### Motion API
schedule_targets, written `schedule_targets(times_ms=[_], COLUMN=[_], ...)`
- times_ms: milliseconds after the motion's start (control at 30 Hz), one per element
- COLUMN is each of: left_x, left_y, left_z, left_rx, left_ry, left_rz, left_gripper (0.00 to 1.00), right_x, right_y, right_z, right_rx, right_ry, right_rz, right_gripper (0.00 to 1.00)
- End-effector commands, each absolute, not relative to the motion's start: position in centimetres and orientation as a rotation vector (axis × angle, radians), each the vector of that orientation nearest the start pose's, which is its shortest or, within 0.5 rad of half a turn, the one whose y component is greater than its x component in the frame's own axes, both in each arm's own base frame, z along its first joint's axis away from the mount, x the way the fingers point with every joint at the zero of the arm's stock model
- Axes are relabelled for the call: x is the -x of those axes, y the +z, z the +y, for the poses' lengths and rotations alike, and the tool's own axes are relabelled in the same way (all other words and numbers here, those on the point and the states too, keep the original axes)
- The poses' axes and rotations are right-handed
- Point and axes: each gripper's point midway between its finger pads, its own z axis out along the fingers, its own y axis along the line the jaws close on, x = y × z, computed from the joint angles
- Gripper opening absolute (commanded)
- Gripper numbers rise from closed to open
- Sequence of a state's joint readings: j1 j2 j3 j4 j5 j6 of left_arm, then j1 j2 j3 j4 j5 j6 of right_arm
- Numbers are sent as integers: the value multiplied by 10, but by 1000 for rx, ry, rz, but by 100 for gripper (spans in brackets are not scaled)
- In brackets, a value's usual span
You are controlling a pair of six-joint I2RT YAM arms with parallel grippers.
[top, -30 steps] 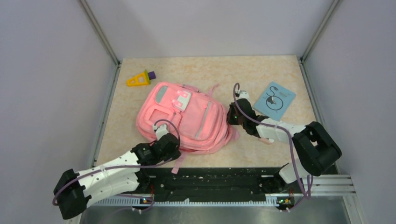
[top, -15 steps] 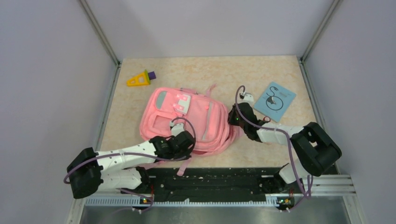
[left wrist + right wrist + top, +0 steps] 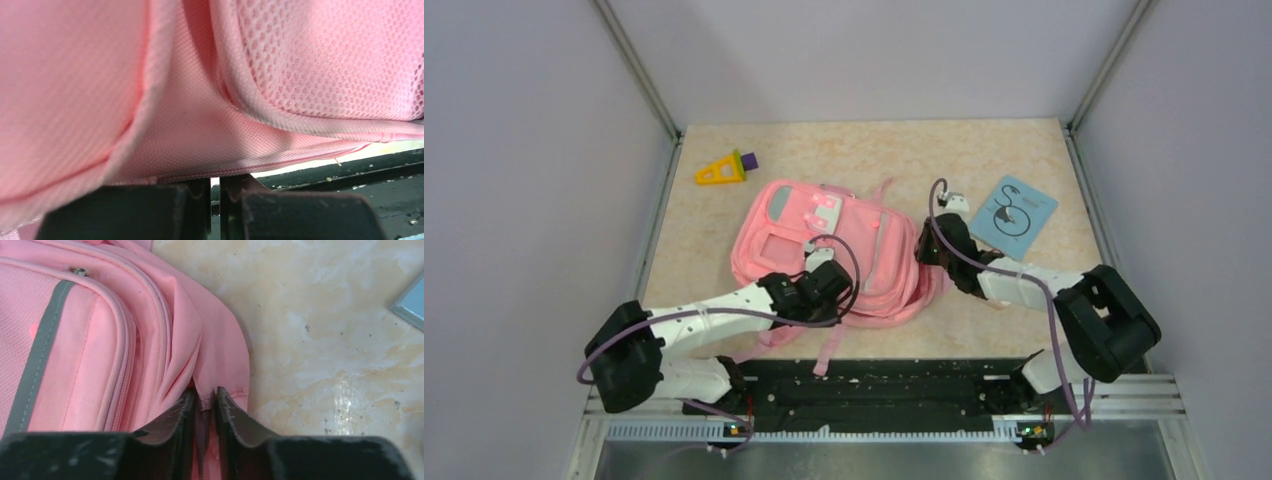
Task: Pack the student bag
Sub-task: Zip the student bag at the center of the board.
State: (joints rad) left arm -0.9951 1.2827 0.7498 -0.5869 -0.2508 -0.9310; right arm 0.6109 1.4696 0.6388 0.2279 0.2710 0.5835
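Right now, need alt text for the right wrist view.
The right claw pinches a fold at the edge of the soft pink fabric backpack, seen close up from the wrist. A grey stripe runs down the bag at left; the beige marbled table fills the right, with a light blue booklet corner at the edge.

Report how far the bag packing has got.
Nothing looks packed: the blue booklet and yellow triangle toy lie on the table outside the bag. In hand: the left fingers and right fingers each pinch bag fabric. Left: probably open the bag, load both items.
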Motion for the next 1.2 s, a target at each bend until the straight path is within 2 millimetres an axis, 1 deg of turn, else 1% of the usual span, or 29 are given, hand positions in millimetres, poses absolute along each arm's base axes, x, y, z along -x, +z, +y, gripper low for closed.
schedule_targets(times_ms=[0,33,200,300,367,467,567,667,767,933,1033,1167], left_x=[-212,-213,-219,-221,-221,-221,-222,-224,-223,-223,-222,-221], left_y=[118,121,128,132,132,132,135,136,140,144,144,139], left_z=[-245,-237,-199,-191,-190,-194,-202,-203,-207,-203,-201,-193], left_rx=[69,66,28,-44,-105,-182,-254,-275,-283,-273,-271,-237], left_ry=[-556,-566,-573,-565,-560,-601,-655,-660,-699,-685,-677,-618], left_rz=[2377,2367,2366,2382,2407,2453,2435,2414,2376,2360,2368,2404], left_gripper=[0,0,0,0,0,0,0,0,0,0,0,0], right_x=[-318,-315,-305,-296,-290,-280,-273,-272,-273,-270,-268,-261], right_y=[102,105,126,136,143,154,164,164,160,159,157,156], right_z=[228,227,224,221,226,239,253,261,264,269,266,260], right_rx=[49,63,110,143,185,234,257,257,238,189,130,65], right_ry=[533,534,556,570,616,731,855,911,932,1003,1018,1039], right_rz=[2185,2192,2175,2169,2152,2132,2081,2075,2080,2062,2065,2059], right_gripper=[27,32,66,80,85,86,87,87,87,87,87,87])
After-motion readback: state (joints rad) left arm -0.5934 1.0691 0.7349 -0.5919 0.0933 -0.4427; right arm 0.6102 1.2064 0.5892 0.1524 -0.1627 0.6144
